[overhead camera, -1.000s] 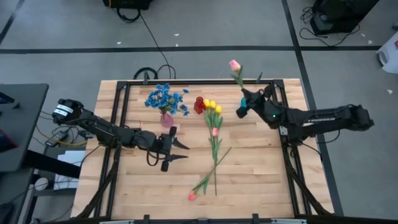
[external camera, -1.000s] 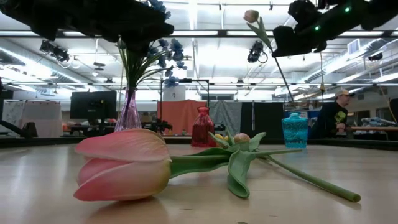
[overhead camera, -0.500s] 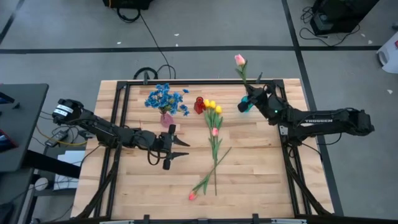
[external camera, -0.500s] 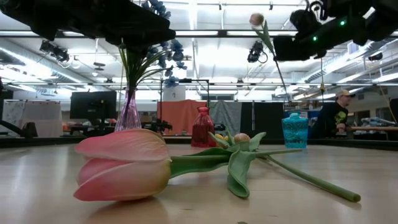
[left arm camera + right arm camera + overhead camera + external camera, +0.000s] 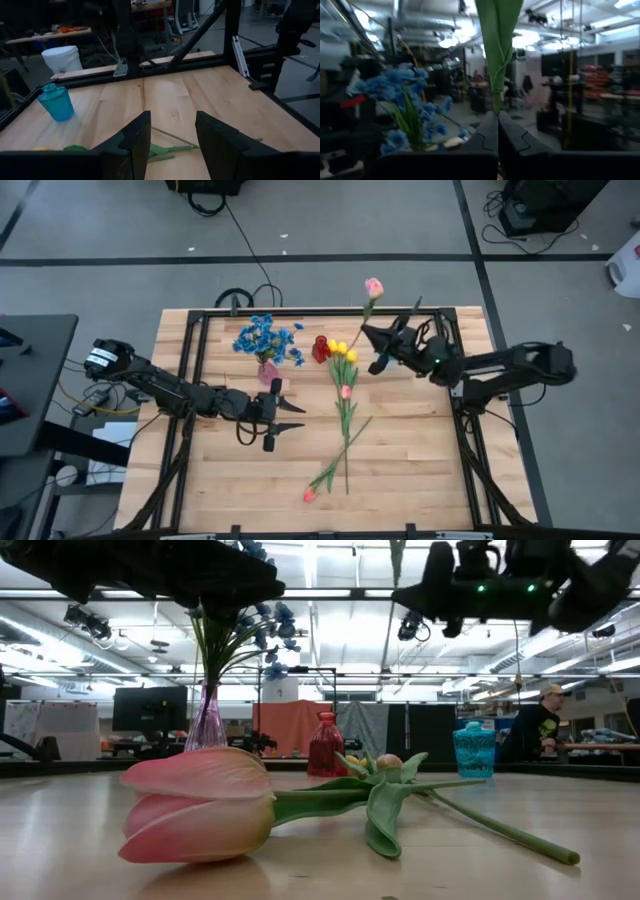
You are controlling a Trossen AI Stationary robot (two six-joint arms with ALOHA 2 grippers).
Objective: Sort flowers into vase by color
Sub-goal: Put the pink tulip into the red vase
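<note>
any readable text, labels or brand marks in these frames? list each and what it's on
"TROSSEN"-style white lettering on the right arm, high view: too small to read here.
White label on the left arm's base, high view: print blurred, unreadable.
Vases, flowers and table: no text visible.
Low and wrist views: no legible signs in the room behind.

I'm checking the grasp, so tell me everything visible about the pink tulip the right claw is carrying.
The pink tulip with a long green stem is an artificial-looking flower held in the air by the right claw, whose fingers are shut on its stem just below the leaves. In the high view its closed pink bud shows beyond the table's far edge, the thin stem slanting from the claw up to it. The right wrist view shows a broad green leaf rising from the pinched fingers. Nothing else touches it.
</note>
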